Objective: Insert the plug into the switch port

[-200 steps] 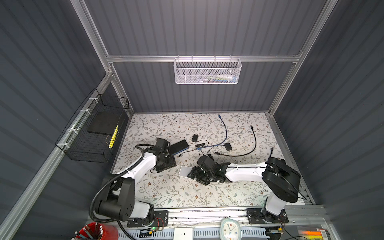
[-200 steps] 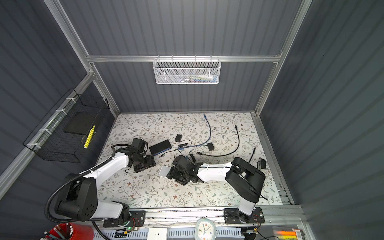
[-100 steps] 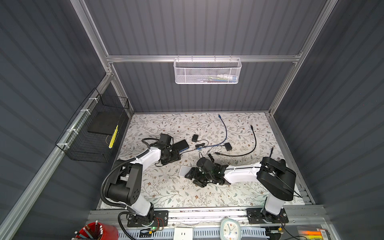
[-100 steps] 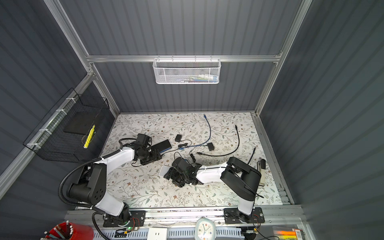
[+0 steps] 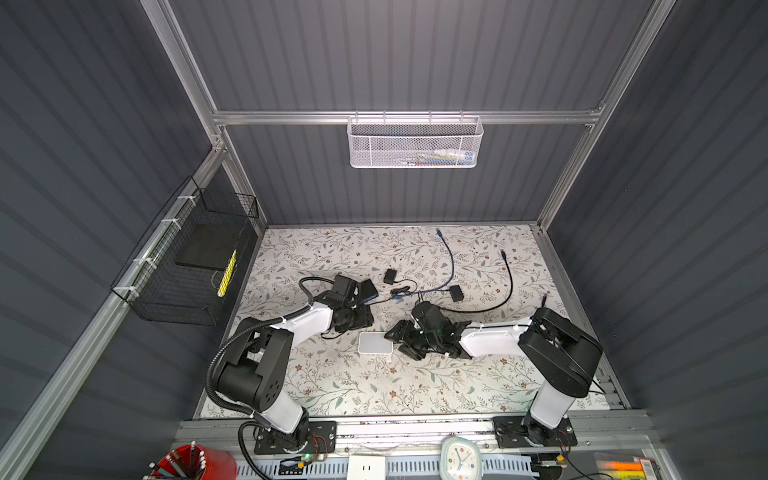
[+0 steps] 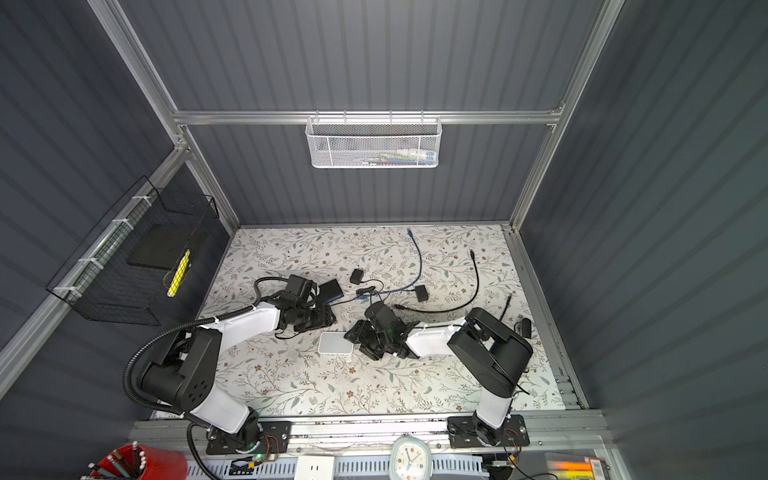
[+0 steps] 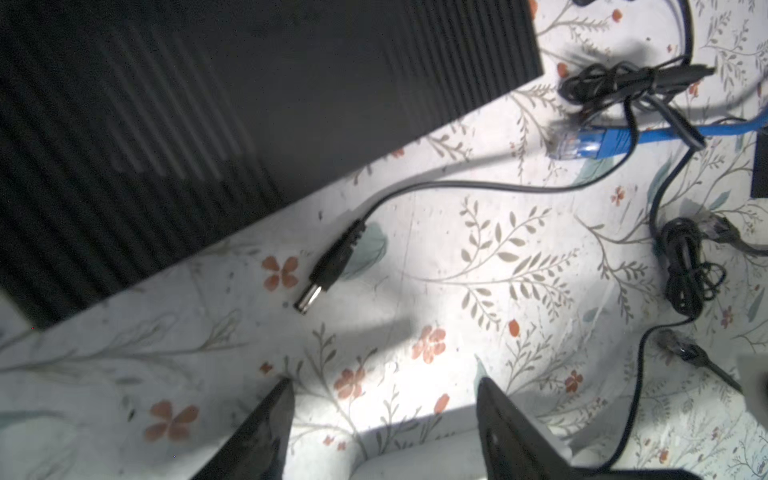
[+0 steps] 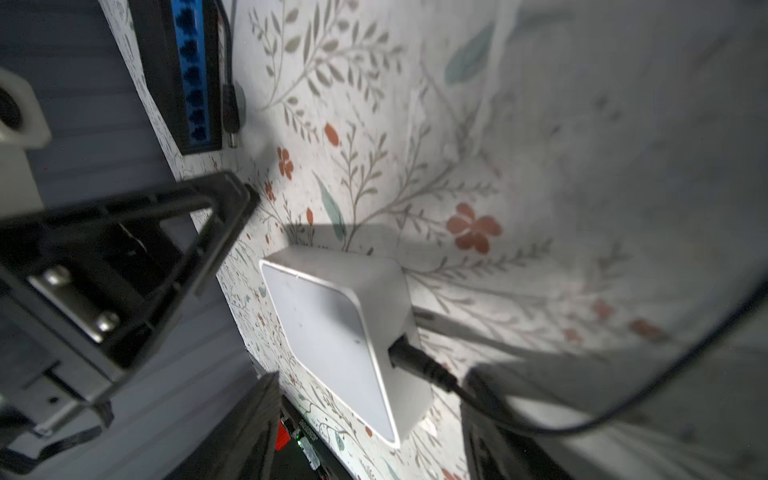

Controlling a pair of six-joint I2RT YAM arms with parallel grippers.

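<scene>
Left end effector (image 7: pixel 384 386) wide, empty, short of plug (image 7: pixel 328 266) lying on table (image 7: pixel 457 270) just beside black switch (image 7: pixel 249 104). Risk: low round plug rolls or tilts in grasp, then jams at insertion. Right end effector (image 8: pixel 372 376) wide too.

A robotics lab enclosure (grey slatted walls (image 5: pixel 415 54), aluminium frame (image 5: pixel 399 117)), arm bases (image 5: pixel 295 436) bolted to a rail (image 5: pixel 415 428)

Both top views were sharp & evenly lit; counter (image 5: pixel 374 386) bright, walls dim, frame rails slightly bowed twd edges. Left wrist view: soft blur, hard bright patch, black switch (image 7: pixel 208 104) nearly featureless. Right wrist view: heavy fisheye, one side out of focus, white box (image 8: pixel 324 324) cast a hard shadow.
</scene>
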